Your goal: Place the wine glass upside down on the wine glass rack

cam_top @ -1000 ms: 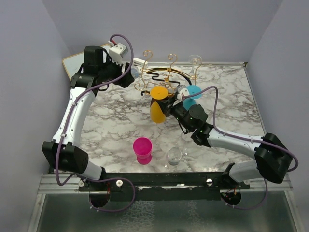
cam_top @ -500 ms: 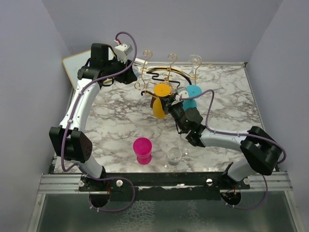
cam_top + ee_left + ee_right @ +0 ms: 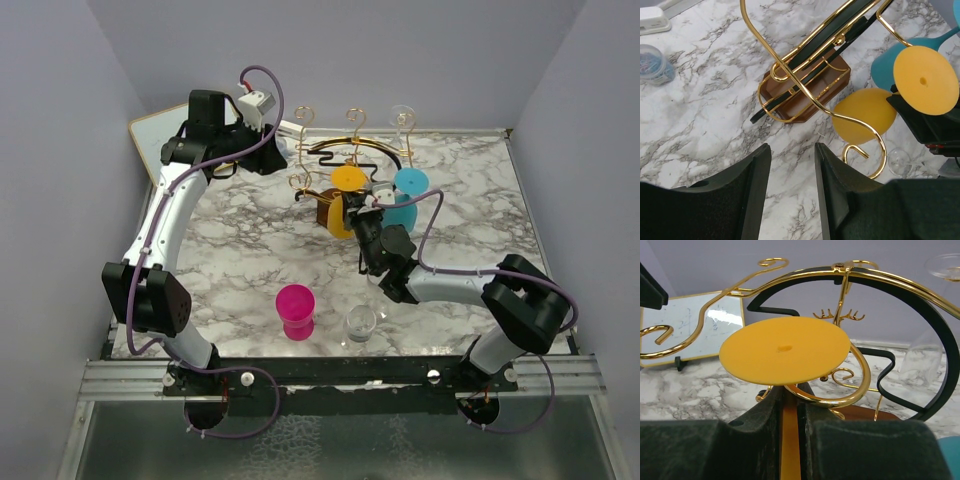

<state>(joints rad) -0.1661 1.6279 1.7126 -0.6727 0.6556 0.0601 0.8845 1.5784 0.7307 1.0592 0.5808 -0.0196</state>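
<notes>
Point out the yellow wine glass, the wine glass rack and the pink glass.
yellow wine glass (image 3: 785, 350): right wrist view, on its flat foot.
wine glass rack (image 3: 812, 97): left wrist view, on its wooden base.
pink glass (image 3: 295, 300): top external view, on its top end.

**Three cameras, one rack**

Top view looks down from behind the arm bases over the whole counter (image 3: 240, 240). Left wrist looks steeply down, right wrist level and close; all share the wine glass rack (image 3: 355, 140).
</notes>
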